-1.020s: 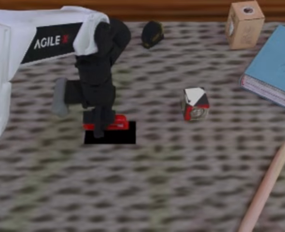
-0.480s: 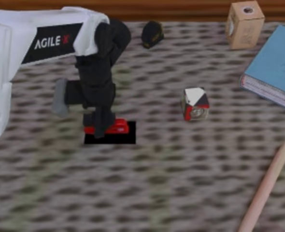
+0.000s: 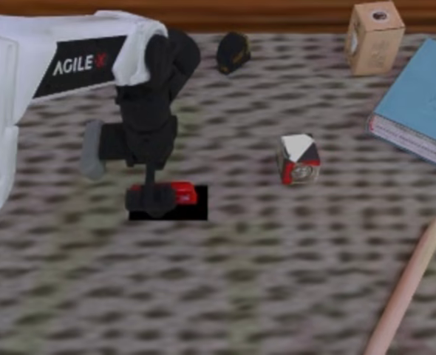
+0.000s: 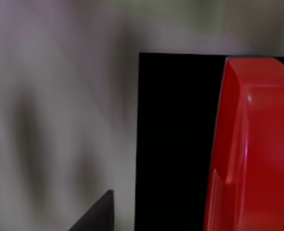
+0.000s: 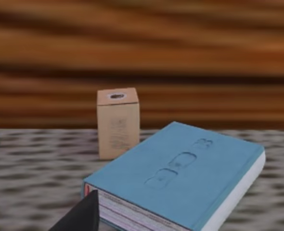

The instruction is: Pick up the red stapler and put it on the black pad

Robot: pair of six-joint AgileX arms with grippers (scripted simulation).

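Note:
The red stapler (image 3: 182,194) lies along the back edge of the black pad (image 3: 192,211), left of the table's middle in the top view. My left gripper (image 3: 152,200) stands straight over the stapler's left end and hides that end. The left wrist view shows the stapler (image 4: 252,149) resting on the pad (image 4: 173,144), and one dark finger (image 4: 96,214) stands off to its side, not touching it, so the gripper is open. My right gripper is out of the top view; only one finger (image 5: 82,216) shows in the right wrist view, set wide.
A red, black and white cube (image 3: 299,159) sits right of the pad. At the back are a black tape measure (image 3: 233,52) and a tan box (image 3: 375,37). A blue book (image 3: 425,103) lies at the right edge, a wooden rod (image 3: 406,288) at front right.
The left gripper has stayed at the stapler's left end and its fingers have spread. The stapler now rests on the pad, released.

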